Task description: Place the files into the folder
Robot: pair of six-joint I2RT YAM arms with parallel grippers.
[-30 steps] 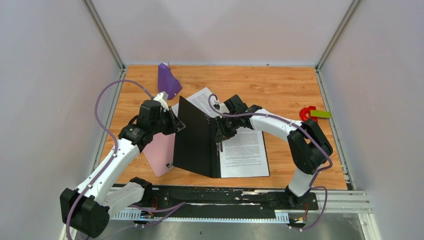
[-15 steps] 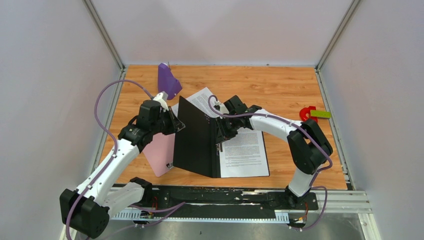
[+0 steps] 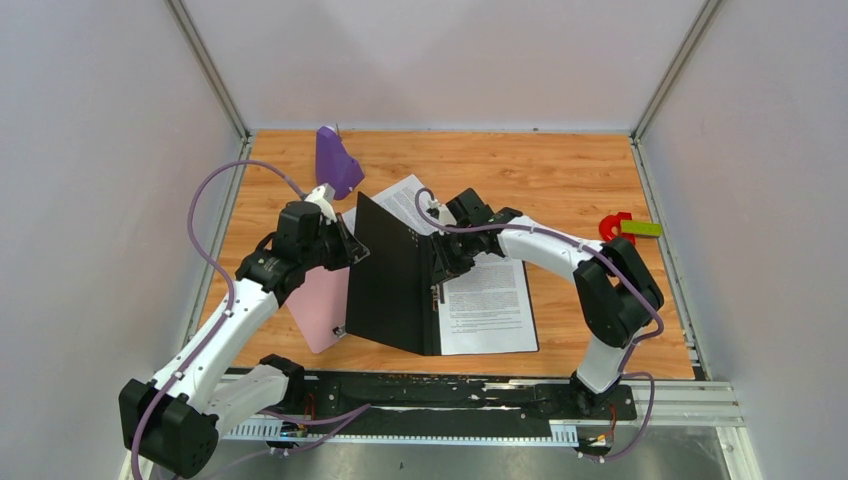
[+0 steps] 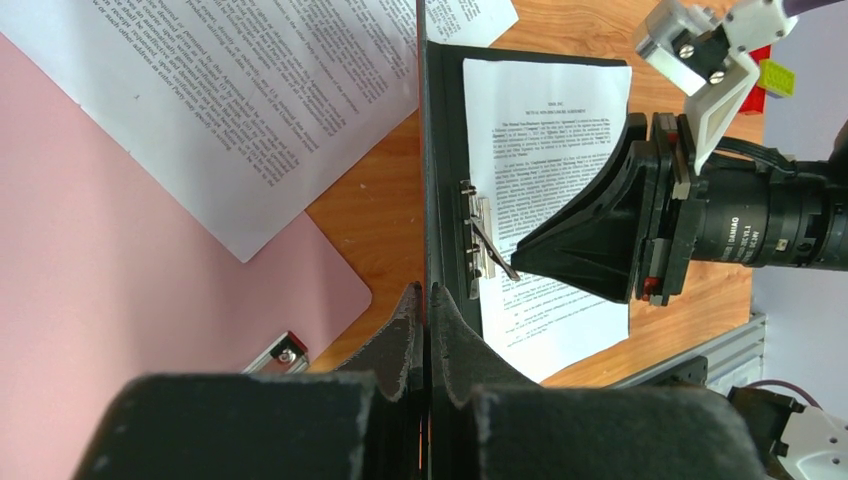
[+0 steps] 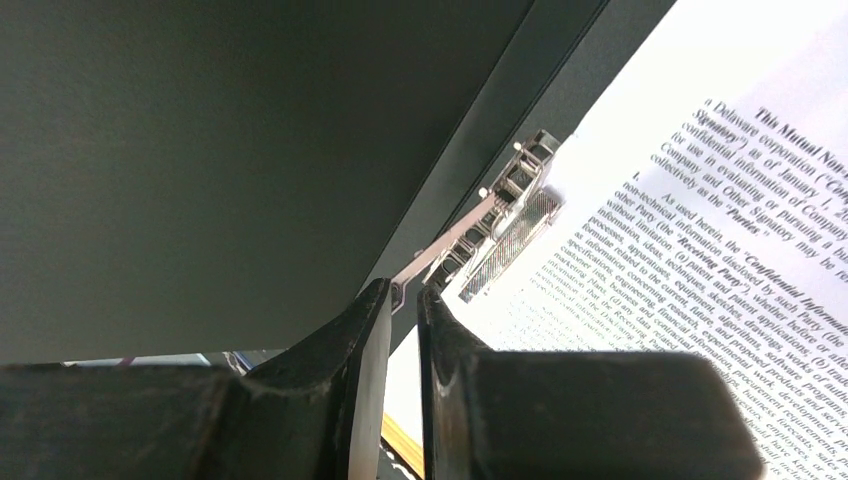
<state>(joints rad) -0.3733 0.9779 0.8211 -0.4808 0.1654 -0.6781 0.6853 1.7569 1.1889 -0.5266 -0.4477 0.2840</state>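
The folder [image 3: 385, 285] lies open, its black inside showing. Its left cover stands upright, and my left gripper [image 3: 350, 248] is shut on that cover's edge [image 4: 425, 300]. One file [image 3: 495, 300] lies flat on the folder's right half, its edge at the metal clip mechanism [image 4: 478, 240]. The other file [image 3: 405, 195] lies behind the folder, partly on the pink clipboard [image 4: 250, 100]. My right gripper [image 3: 437, 262] is at the clip. Its fingertips [image 5: 405, 295] are closed to a narrow gap on the tip of the raised clip lever [image 5: 450, 245].
A pink clipboard [image 3: 318, 300] lies left of the folder, under the raised cover. A purple object [image 3: 337, 160] stands at the back left. A red piece with a green block [image 3: 625, 228] sits at the right edge of the wooden table.
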